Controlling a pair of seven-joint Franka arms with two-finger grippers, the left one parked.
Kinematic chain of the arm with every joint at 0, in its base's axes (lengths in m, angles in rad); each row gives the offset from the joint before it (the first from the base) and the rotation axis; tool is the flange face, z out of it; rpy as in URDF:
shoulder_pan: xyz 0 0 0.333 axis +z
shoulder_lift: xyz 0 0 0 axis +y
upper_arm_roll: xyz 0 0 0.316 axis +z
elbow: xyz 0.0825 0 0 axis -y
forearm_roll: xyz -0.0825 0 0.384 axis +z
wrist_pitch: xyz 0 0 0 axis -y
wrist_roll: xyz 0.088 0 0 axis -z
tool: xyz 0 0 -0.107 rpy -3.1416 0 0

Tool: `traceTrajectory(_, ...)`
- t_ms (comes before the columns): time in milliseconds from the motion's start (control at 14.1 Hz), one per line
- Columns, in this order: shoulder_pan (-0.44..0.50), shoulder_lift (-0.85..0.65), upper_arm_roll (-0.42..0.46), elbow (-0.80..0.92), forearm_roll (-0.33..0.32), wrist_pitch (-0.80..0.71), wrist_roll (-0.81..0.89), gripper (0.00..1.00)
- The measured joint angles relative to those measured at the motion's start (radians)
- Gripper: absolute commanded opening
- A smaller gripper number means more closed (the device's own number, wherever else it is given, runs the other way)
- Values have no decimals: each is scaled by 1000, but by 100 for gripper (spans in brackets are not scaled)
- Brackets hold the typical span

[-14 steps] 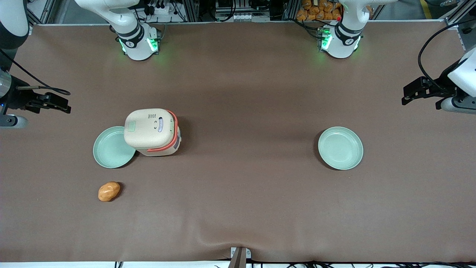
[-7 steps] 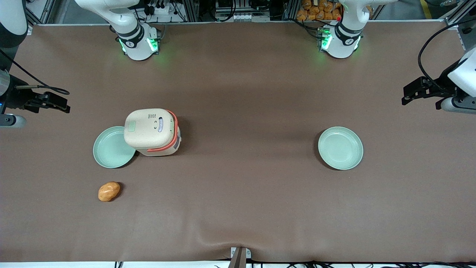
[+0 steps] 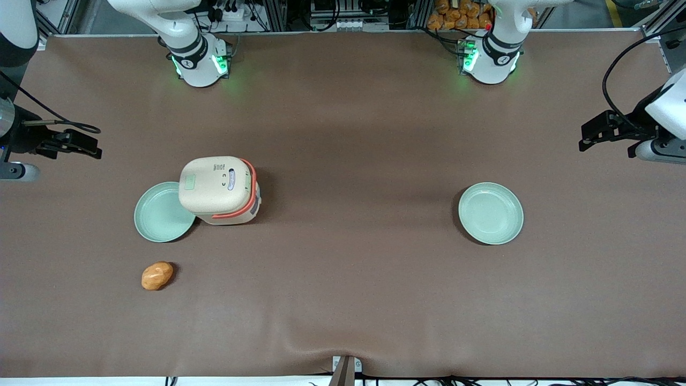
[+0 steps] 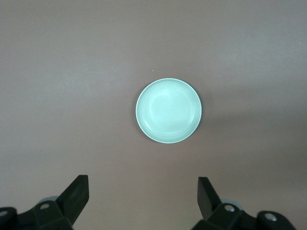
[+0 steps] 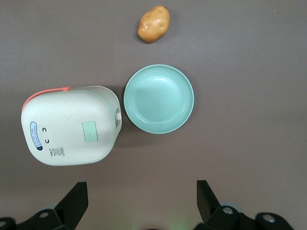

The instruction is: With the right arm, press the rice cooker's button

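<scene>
The cream rice cooker (image 3: 218,188) with its coral-orange band stands on the brown table with its lid down. It also shows in the right wrist view (image 5: 72,125). The small pale green button (image 3: 189,183) sits on the lid near the edge that faces a pale green plate; the right wrist view shows the button (image 5: 90,131) too. My right gripper (image 3: 96,151) hangs above the table at the working arm's end, off to the side of the cooker and a little farther from the front camera. The gripper (image 5: 141,196) is open and empty, with bare table between its fingers.
A pale green plate (image 3: 161,212) lies right beside the cooker, partly under its lid edge. A potato (image 3: 157,275) lies nearer the front camera than that plate. A second pale green plate (image 3: 490,213) lies toward the parked arm's end.
My right gripper has shifted very slightly away from the front camera. The cooker, plates and potato have not moved.
</scene>
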Motion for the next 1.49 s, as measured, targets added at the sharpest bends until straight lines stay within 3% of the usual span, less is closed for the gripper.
traceTrajectory(708, 72, 39, 6, -30, 0, -11, -1, 100)
traceTrajectory(779, 87, 55, 7, -31, 0, -9, 0, 90)
traceTrajectory(920, 111, 90, 8, -36, 1, -8, 0, 53)
traceTrajectory(1062, 131, 123, 9, -53, 3, 0, 1, 24)
traceTrajectory(1133, 138, 140, 9, -59, 7, 4, 2, 14)
traceTrajectory(1204, 141, 156, 9, -60, 13, 7, 2, 7)
traceTrajectory(1487, 143, 206, 9, -64, 45, 13, 2, 1)
